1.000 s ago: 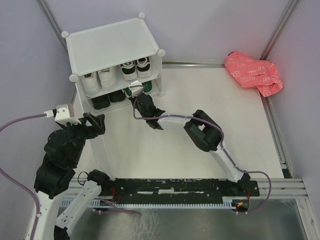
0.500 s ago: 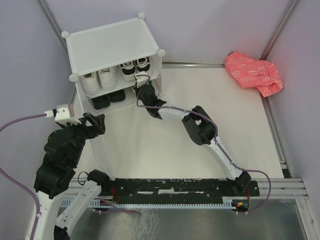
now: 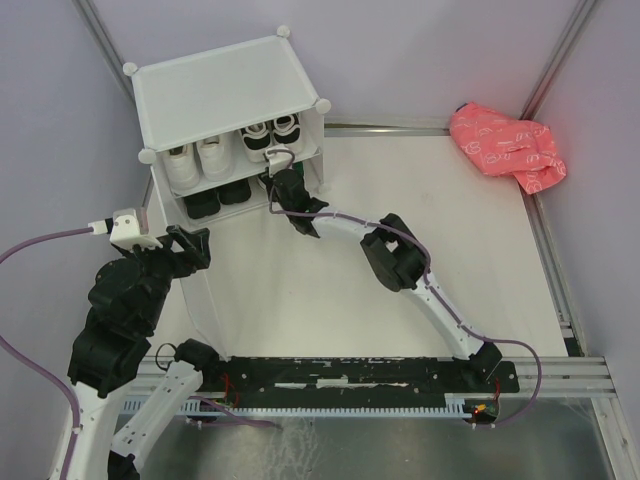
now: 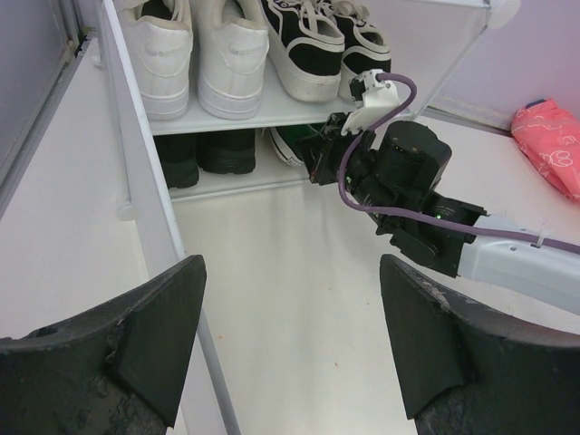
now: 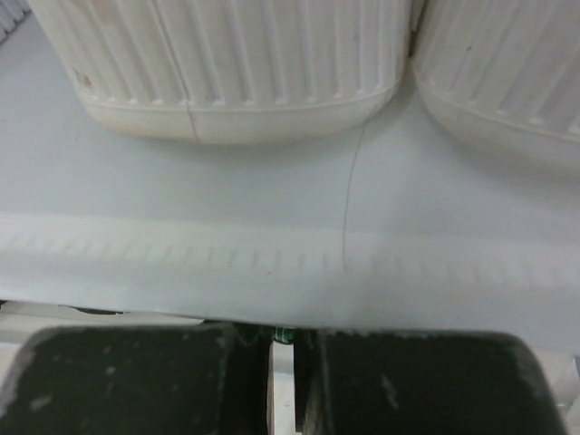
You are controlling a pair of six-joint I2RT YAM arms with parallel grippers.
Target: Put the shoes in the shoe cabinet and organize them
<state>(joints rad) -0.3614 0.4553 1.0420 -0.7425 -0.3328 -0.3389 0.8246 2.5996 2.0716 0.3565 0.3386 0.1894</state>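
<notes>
The white shoe cabinet [image 3: 220, 90] stands at the back left with its door panel [image 3: 205, 290] swung open. White sneakers [image 3: 197, 160] and black sneakers with white soles [image 3: 272, 135] sit on the upper shelf. Plain black shoes [image 3: 218, 197] sit on the lower shelf. My right gripper [image 3: 283, 182] reaches into the lower shelf's right side, shut and empty in front of a green sneaker [image 4: 292, 143]. Only a green sliver [image 5: 285, 333] shows between its nearly closed fingers, under the shelf edge [image 5: 272, 254]. My left gripper [image 4: 290, 267] is open and empty, hovering beside the door panel's edge [image 4: 149, 208].
A pink bag [image 3: 508, 145] lies at the back right corner. Metal frame rails run along the right and back edges of the white table [image 3: 400, 180]. The right arm's links [image 3: 395, 255] stretch across the table's middle.
My right gripper has moved down and left towards the cabinet. The left arm has not moved.
</notes>
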